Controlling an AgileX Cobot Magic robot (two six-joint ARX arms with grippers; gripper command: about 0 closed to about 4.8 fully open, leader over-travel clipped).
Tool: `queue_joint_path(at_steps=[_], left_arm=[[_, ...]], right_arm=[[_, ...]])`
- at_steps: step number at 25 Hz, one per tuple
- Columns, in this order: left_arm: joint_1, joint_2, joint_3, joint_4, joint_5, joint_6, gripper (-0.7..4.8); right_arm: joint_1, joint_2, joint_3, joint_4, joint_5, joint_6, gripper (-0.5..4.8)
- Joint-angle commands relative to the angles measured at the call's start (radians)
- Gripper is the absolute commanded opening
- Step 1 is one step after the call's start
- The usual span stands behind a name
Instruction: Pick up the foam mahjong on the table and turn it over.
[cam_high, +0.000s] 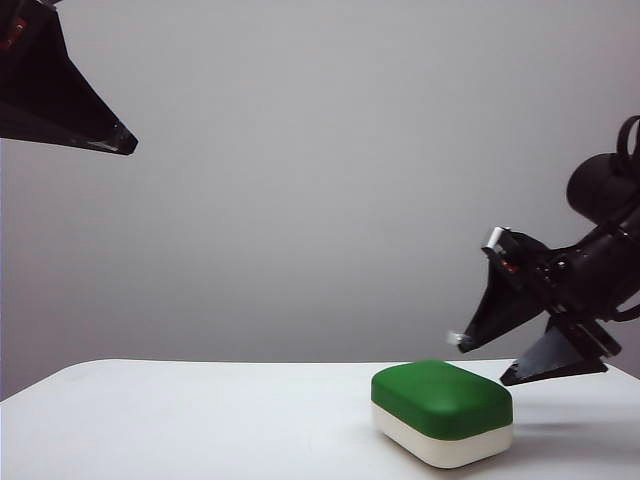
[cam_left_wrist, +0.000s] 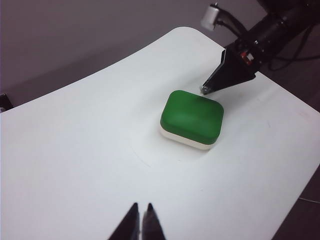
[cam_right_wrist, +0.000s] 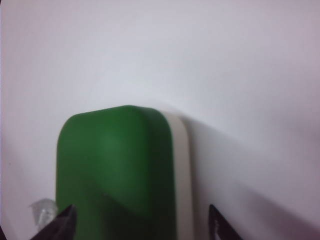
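Observation:
The foam mahjong (cam_high: 440, 400) lies flat on the white table (cam_high: 180, 420), dark green half up and cream half underneath; its characters are hidden. My right gripper (cam_high: 484, 362) hovers open just above and beside the block's right end, angled down at it. In the right wrist view the two fingertips of the right gripper (cam_right_wrist: 141, 210) stand wide apart on either side of the mahjong (cam_right_wrist: 115, 165), not closed on it. My left gripper (cam_left_wrist: 141, 206) is shut and empty, high over the table, far from the mahjong (cam_left_wrist: 192, 116). In the exterior view the left gripper (cam_high: 125, 143) hangs at the upper left.
The table's rounded far corner (cam_left_wrist: 187, 31) and its right edge (cam_left_wrist: 300, 165) lie close to the block. A plain grey wall (cam_high: 320, 180) stands behind the table.

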Motion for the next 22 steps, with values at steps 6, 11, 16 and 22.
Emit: queue_joint_path(at_steps=[6,11,16,22], left_arm=[[0.0,-0.001,0.006,0.005,0.004,-0.004,0.17],[0.0,-0.001,0.006,0.003,0.004,-0.004,0.17],[0.0,-0.001,0.006,0.003,0.003,-0.003,0.17],[0.0,-0.001,0.006,-0.006,0.004,-0.004,0.17]], right_arm=[[0.08,-0.002,0.002,0.012,0.124,-0.039,3.33],[0.096,0.0,0.002,0.021,0.135,-0.038,2.47],[0.098,0.006,0.002,0.021,0.06,-0.038,-0.06],[0.087,-0.018,0.003,0.012,0.053,-0.023,-0.06]])
